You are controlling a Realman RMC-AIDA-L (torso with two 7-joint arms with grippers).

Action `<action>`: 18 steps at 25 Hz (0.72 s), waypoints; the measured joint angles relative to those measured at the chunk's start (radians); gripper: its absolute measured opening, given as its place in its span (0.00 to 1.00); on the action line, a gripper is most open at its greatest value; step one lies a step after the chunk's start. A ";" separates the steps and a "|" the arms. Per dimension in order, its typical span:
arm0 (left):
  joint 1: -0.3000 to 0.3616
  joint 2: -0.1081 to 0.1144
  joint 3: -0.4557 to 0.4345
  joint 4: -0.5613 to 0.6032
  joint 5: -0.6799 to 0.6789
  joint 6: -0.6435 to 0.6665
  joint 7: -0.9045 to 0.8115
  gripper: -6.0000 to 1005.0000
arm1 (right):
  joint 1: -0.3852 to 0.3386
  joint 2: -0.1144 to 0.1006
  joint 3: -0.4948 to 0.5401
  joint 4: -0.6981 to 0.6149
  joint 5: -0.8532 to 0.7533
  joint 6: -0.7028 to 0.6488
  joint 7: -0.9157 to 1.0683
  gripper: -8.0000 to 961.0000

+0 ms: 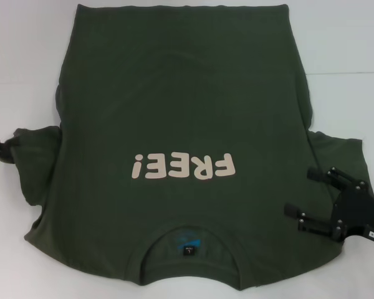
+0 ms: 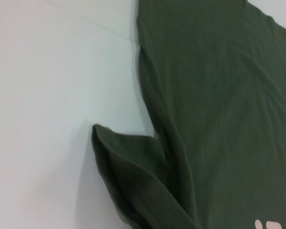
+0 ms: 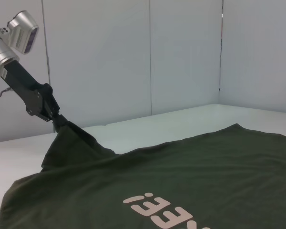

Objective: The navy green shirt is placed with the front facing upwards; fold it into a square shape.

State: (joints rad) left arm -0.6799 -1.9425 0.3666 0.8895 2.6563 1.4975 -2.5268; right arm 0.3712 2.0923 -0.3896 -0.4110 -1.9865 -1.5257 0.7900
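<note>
Both sleeves are our first fold: our left gripper (image 1: pixel 0 148) is clamped on the navy green shirt (image 1: pixel 181 112), flat on the table (image 1: pixel 25 50); our right gripper (image 1: pixel 308 198) hovers spread. Next, it must pinch the right sleeve.

shirt (image 1: pixel 174 118) spread on table (image 1: pixel 349 50), collar (image 1: pixel 188 240) nearest robot, hem farthest

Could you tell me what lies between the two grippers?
The navy green shirt: its "FREE!" lettering spans between left gripper and right gripper, head view.
</note>
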 joint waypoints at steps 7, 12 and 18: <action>0.000 0.004 -0.004 0.000 -0.057 -0.001 0.013 0.02 | 0.000 0.000 0.000 0.000 0.004 -0.002 0.000 0.98; -0.002 0.006 -0.007 0.007 -0.082 -0.016 0.015 0.03 | -0.002 0.000 0.000 0.001 0.008 -0.004 0.000 0.98; 0.006 0.005 -0.008 0.017 -0.115 -0.027 0.015 0.03 | -0.005 0.000 0.000 0.011 0.008 -0.005 -0.002 0.98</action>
State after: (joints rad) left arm -0.6734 -1.9380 0.3590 0.9064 2.5410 1.4706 -2.5120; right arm 0.3660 2.0923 -0.3896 -0.3999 -1.9787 -1.5309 0.7884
